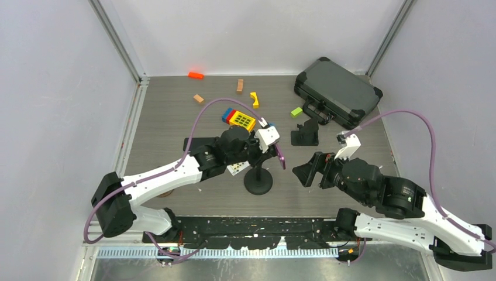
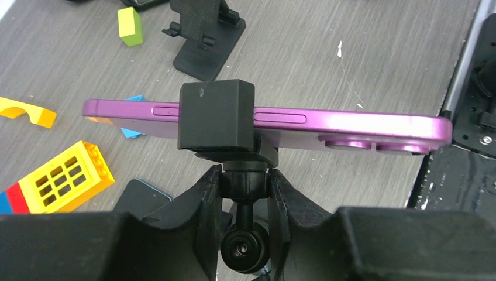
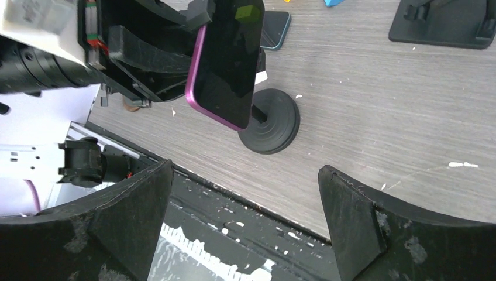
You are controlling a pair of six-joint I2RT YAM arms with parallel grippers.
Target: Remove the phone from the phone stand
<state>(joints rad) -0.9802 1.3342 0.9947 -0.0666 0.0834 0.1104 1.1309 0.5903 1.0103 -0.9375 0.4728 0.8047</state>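
I'm clamping my left gripper (image 2: 245, 186) on the phone stand (image 2: 216, 115) neck to brace it, while my right gripper (image 3: 245, 178) is gaping wide for the purple phone (image 3: 228, 58).

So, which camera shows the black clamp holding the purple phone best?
Left wrist: the black clamp sits centred and close, gripping the edge of the purple phone. Right wrist shows mainly the phone's dark screen, the clamp mostly hidden. In top external the left arm covers it.
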